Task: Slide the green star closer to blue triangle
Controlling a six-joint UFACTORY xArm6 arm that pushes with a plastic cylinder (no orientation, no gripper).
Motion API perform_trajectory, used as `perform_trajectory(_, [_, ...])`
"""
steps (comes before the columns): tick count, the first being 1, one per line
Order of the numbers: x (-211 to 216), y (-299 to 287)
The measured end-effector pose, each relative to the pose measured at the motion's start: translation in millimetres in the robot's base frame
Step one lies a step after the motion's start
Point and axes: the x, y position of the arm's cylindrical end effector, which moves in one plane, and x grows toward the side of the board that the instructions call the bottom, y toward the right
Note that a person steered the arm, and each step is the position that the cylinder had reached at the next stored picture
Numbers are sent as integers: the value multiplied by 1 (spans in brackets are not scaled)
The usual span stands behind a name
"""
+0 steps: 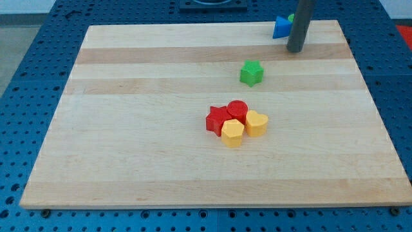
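Observation:
The green star point(252, 73) lies on the wooden board point(141, 129), right of centre in the upper half. The blue triangle point(281, 27) sits at the board's top edge, up and to the right of the star. My tip point(295, 49) rests on the board just below and right of the blue triangle, up and to the right of the green star, touching neither. A bit of a green block point(291, 18) shows behind the rod, next to the blue triangle; its shape is hidden.
A tight cluster sits near the board's centre: a red star point(217, 119), a red cylinder point(237, 110), a yellow heart point(256, 122) and a yellow hexagon-like block point(232, 133). A blue perforated table surrounds the board.

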Motion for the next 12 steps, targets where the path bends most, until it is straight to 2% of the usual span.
perform_trajectory(3, [-3, -1])
perform_trajectory(5, [83, -28])
perform_trajectory(7, [111, -121])
perform_trajectory(8, [102, -143])
perform_trajectory(11, [54, -86])
perform_trajectory(12, [29, -85])
